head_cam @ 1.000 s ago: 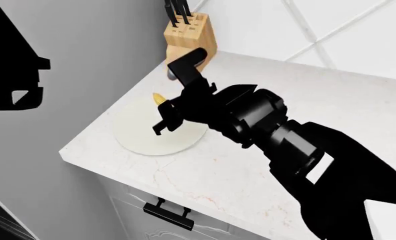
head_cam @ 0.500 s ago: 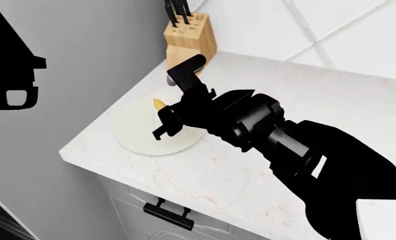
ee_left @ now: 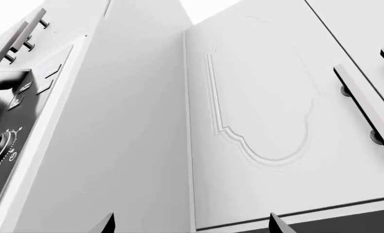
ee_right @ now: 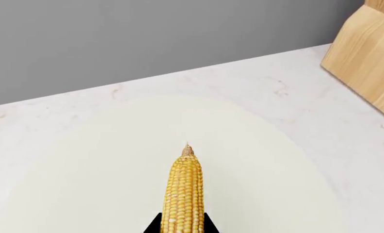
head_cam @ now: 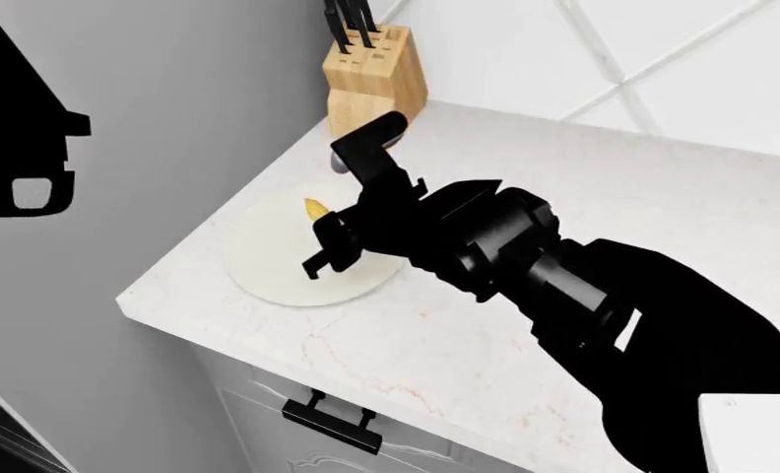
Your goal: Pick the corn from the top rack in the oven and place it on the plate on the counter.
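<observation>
The corn [ee_right: 183,194] is held over the plate [ee_right: 82,184], its thick end clamped between the two dark fingertips of the right claw [ee_right: 177,225] and its tapered tip pointing straight away from the claw, out toward the middle of the plate and the grey wall beyond. Its long axis runs in line with the claw's reach, rows of bumpy yellow kernels running lengthwise to a small brownish point. Whether the cob touches the plate or hangs just above it cannot be told. From the head view only the yellow tip of the corn [head_cam: 314,207] peeks out past the black right claw [head_cam: 327,241], which sits over the far side of the cream plate [head_cam: 265,266] near the corner of the marble bench [head_cam: 495,325]. A wooden knife block [head_cam: 374,74] stands just behind the plate, black handles sticking up from it. The left claw [ee_left: 190,224] shows only as two dark fingertips set well apart, gripping nothing, aimed at white panelled cabinet doors [ee_left: 263,107] beside the oven's [ee_left: 8,126] dark control panel. The panel carries a knob with small markings too tiny to read; no brand or writing is legible anywhere.
</observation>
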Motion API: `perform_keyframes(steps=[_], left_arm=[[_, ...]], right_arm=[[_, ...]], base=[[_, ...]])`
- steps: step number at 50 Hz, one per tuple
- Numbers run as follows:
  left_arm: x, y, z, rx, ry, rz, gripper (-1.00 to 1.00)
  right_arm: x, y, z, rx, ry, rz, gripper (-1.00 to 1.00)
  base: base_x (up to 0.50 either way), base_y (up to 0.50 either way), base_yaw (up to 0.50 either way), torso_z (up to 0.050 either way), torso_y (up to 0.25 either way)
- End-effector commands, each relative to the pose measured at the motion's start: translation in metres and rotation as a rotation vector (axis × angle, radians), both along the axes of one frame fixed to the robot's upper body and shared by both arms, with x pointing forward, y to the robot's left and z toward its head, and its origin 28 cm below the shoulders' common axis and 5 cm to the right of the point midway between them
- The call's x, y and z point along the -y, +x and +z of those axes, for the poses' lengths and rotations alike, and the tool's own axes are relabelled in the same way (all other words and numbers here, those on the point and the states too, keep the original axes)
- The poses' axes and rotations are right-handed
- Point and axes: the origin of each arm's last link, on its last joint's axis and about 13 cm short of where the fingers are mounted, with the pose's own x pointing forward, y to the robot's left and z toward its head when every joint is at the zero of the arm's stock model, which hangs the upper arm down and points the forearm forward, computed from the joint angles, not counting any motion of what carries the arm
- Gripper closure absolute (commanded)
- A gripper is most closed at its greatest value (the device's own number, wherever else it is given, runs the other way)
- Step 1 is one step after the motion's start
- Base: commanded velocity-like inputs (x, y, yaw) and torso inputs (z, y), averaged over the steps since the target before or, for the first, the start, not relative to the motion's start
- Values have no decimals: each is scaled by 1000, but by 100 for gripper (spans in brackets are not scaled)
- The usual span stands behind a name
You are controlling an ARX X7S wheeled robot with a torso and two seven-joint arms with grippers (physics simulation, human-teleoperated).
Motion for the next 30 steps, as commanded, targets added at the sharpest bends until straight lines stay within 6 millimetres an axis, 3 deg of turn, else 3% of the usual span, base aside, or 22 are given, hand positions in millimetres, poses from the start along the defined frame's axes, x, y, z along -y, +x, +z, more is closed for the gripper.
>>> perform_keyframes(steps=[1, 9, 10, 30], left_arm=[[0, 0, 0, 0, -1, -3, -100], [0, 0, 0, -1, 1, -4, -100], [0, 0, 0, -1, -1, -4, -100], [1, 1, -1, -2, -1, -5, -100]], right_arm=[[-1, 0, 4, 13, 1, 7, 100], [0, 1, 4, 9, -3, -8, 100], [0, 1, 4, 5, -4, -9, -100], [1, 1, 6, 3, -6, -10, -100]], base=[[0, 0, 0, 0, 0], [0, 0, 0, 0, 0], [0, 0, 0, 0, 0], [0, 0, 0, 0, 0]])
